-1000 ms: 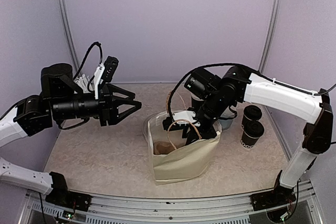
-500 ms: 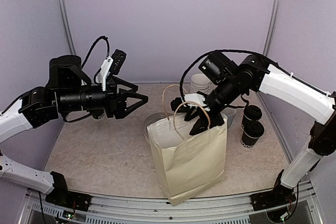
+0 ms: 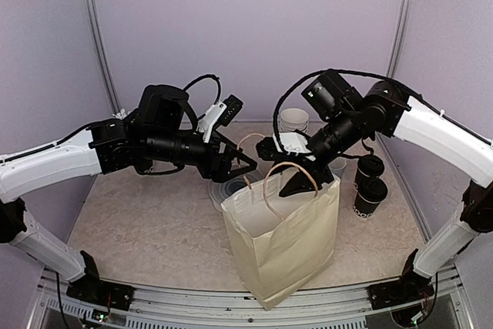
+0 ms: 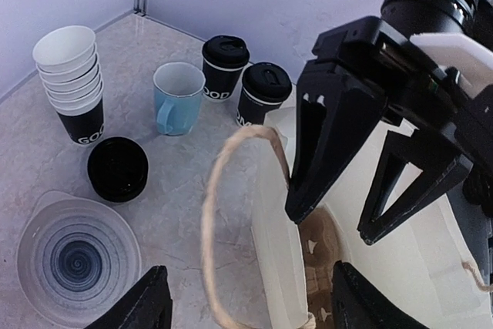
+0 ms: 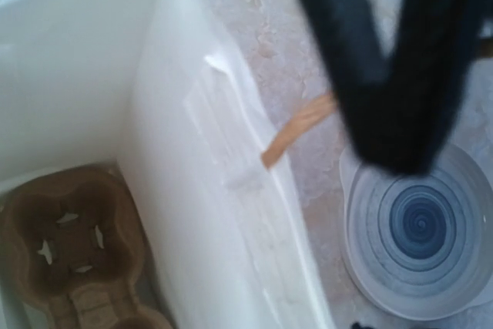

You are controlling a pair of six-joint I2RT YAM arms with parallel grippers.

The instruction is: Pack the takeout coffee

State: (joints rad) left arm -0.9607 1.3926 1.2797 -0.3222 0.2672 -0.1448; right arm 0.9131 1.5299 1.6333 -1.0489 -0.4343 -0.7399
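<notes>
Top external view shows a tan paper bag (image 3: 285,244) standing upright and open at mid-table (image 3: 139,229), with a brown moulded cardboard cup carrier (image 5: 69,248) lying on its bottom. Neither cup is in the bag. The far black paper takeout coffee cup with a round black lid (image 3: 370,169) and the near takeout coffee cup of the same kind (image 3: 370,196) stand side by side on the table, right of the bag and near the right wall; neither gripper touches them. The left gripper (image 3: 241,167) hangs at the bag's left rim, fingers spread wide and holding nothing, with a twisted paper handle loop (image 4: 212,213) rising in front of it. The right gripper (image 3: 279,169) hangs over the bag mouth, also spread and holding nothing, one fingertip near the rim and the other over the opening. Behind the bag stand a light blue ceramic mug (image 4: 177,102), a stack of black paper cups with white insides (image 4: 73,86), a low black round lid (image 4: 117,169) and a clear glass plate with a spiral pattern (image 4: 77,260).
</notes>
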